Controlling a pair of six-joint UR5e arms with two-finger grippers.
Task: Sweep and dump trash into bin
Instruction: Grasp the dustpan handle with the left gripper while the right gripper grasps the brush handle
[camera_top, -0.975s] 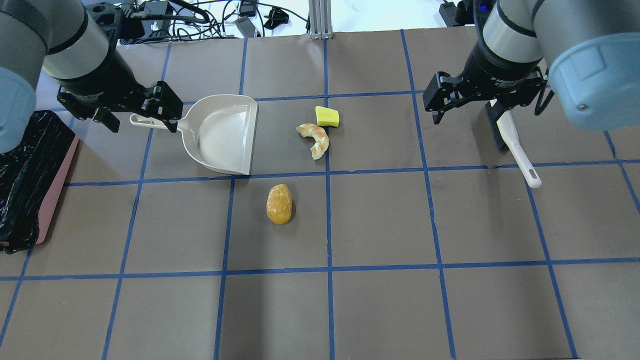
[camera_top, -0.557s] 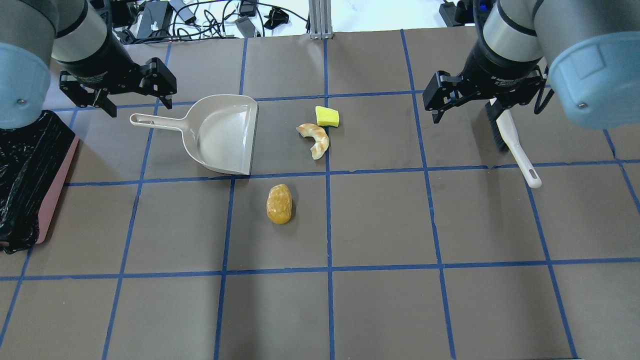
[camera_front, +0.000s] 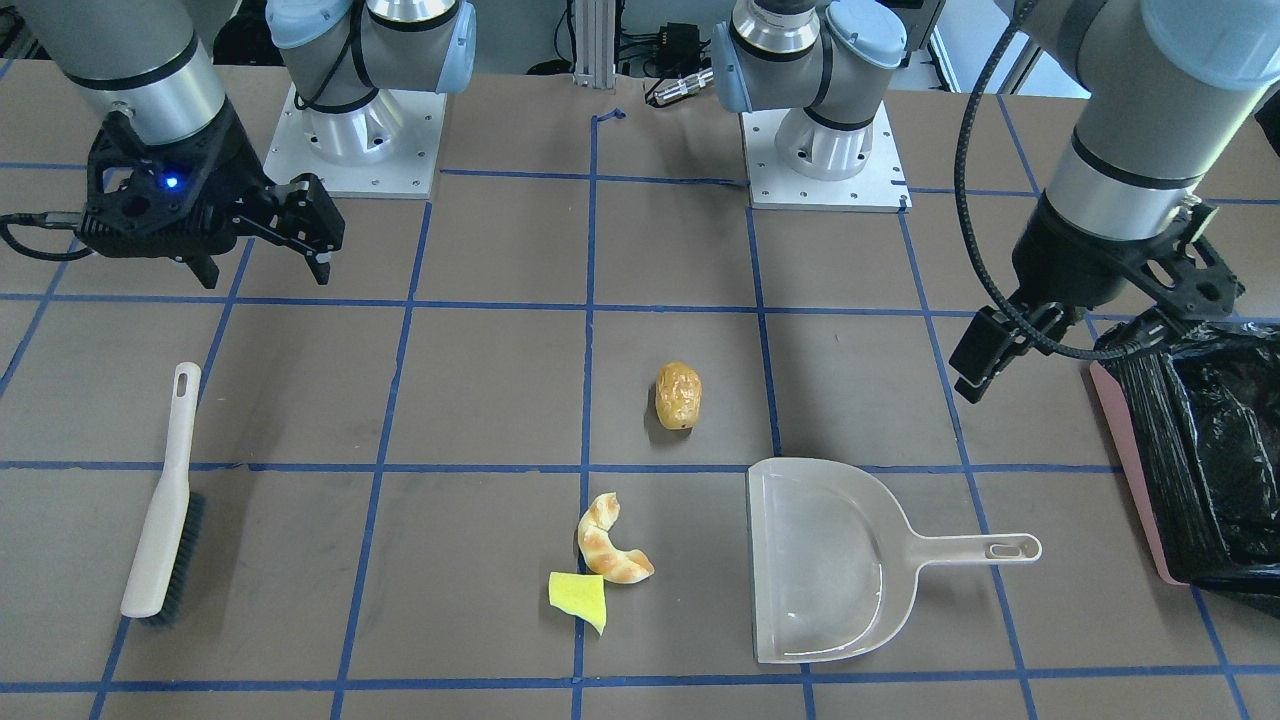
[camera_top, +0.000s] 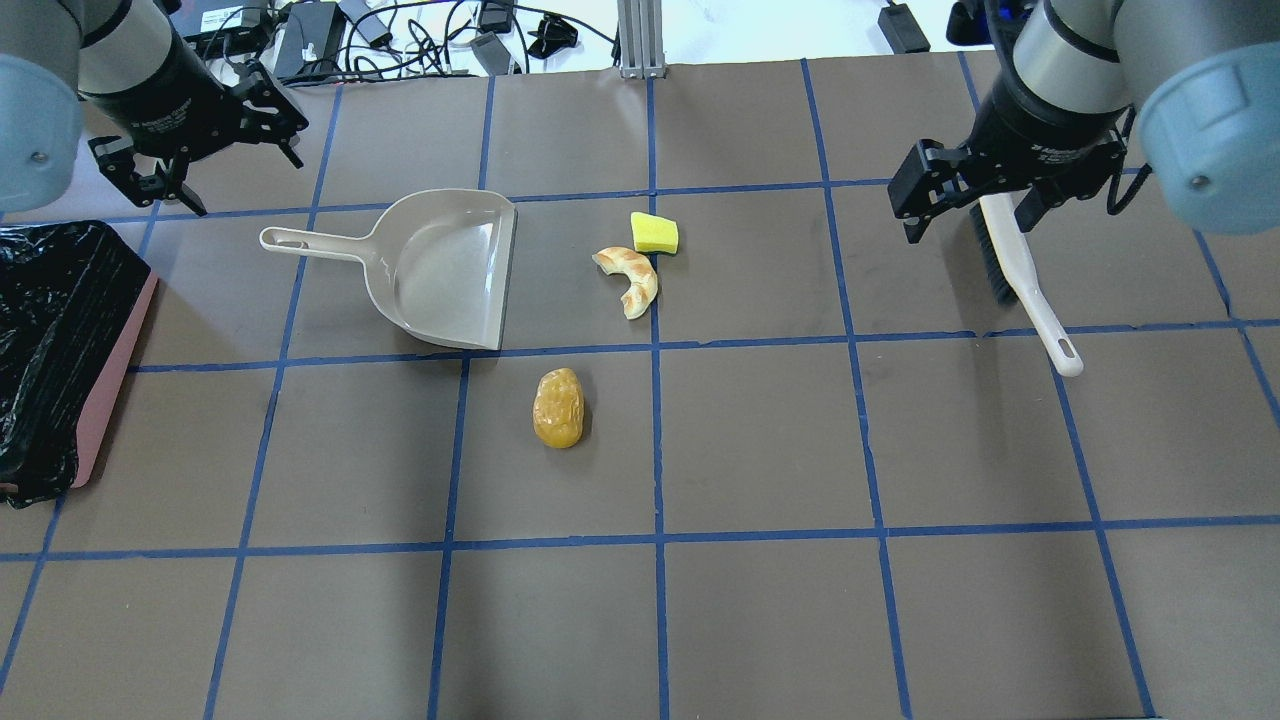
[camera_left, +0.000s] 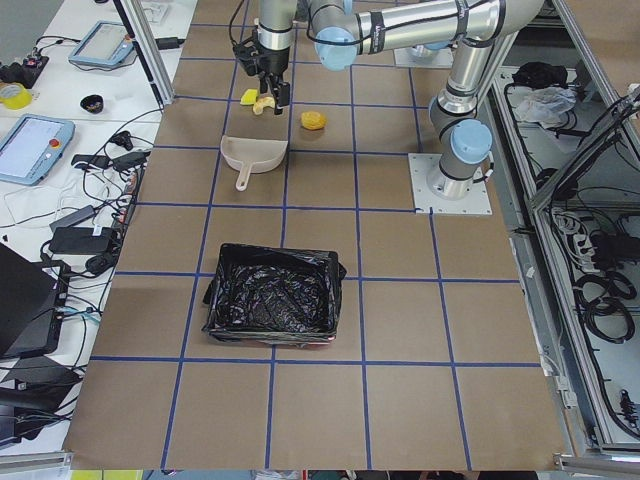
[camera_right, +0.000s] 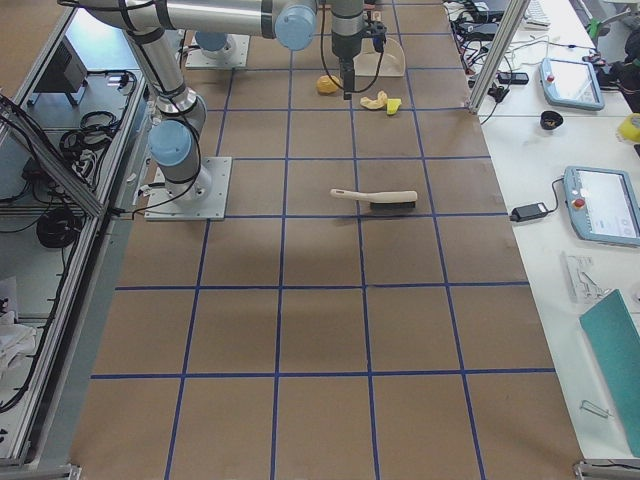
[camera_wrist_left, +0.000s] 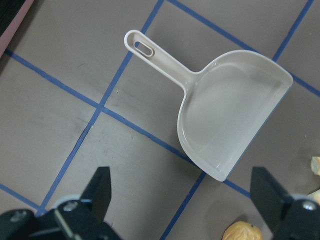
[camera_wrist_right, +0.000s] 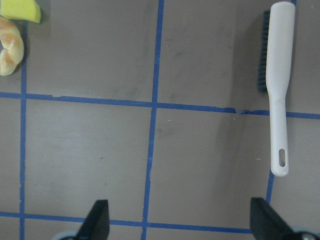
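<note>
From my station I counted three pieces of trash on the one brown, blue-taped bench: one golden-brown lumpy potato-like lump, one curved tan croissant-like piece and one small yellow sponge-like scrap. There was one beige plastic dustpan with a handle and one white-handled brush with dark bristles. I saw one pink rectangular bin lined with a crinkly black plastic bag. Two grey robot arms were in view, the left arm and the right arm. Each carried one black two-finger gripper, two in all: the left gripper and the right gripper.
</note>
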